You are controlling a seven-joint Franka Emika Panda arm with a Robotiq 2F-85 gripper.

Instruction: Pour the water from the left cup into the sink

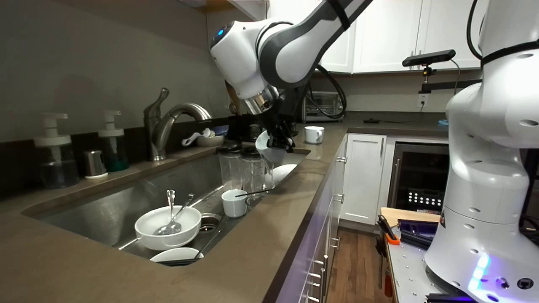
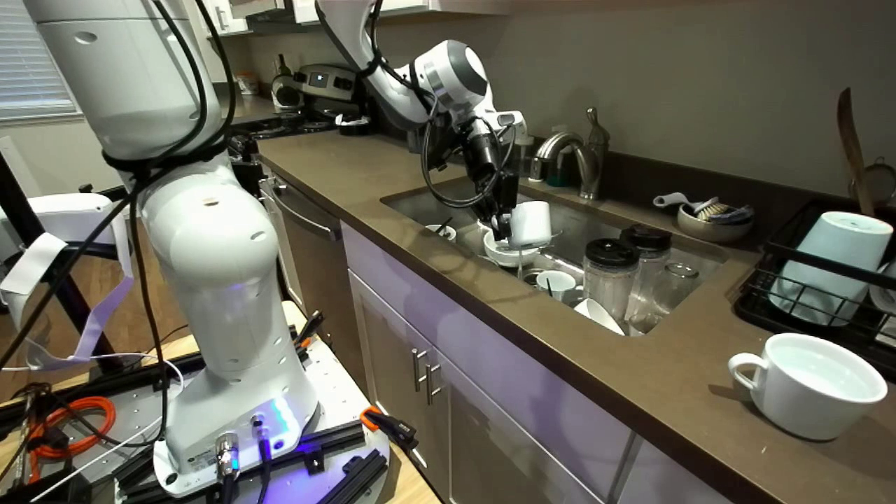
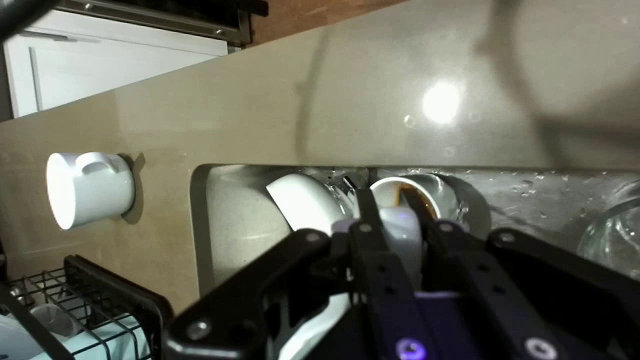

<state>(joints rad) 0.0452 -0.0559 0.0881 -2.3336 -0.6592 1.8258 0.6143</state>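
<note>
Cup for emptying [image 2: 530, 222]: hanging well tipped, mouth downward, above the sink [image 1: 111, 210]; going by the task, most likely being the left cup. Being grasped by the claw [image 3: 391, 202], clamped firmly; whether by handle or by wall, not showing well enough to tell. Letting a thin stream of water [image 2: 520, 264] fall from the rim into the sink, so already pouring rather than merely preparing.

Counting as done, by the look of it: picking up, bringing over the sink, tipping, starting to pour. Seemingly being well into the main step, perhaps nearing its end, but with the level inside hidden from every view. Remaining, as a judgement: draining any leftover water over the sink, then probably turning upright and setting down somewhere beside the sink, though not strictly being asked for by the task sentence.

Sitting inside the sink and playing no part: a white bowl [image 1: 166, 243] holding spoons [image 1: 170, 228], plus lidded clear jars [image 2: 609, 283]. Standing on the bench [image 2: 672, 378] just past one end of the sink, needing no handling for this job: a handled mug [image 2: 805, 392], apparently containing clear liquid.
</note>
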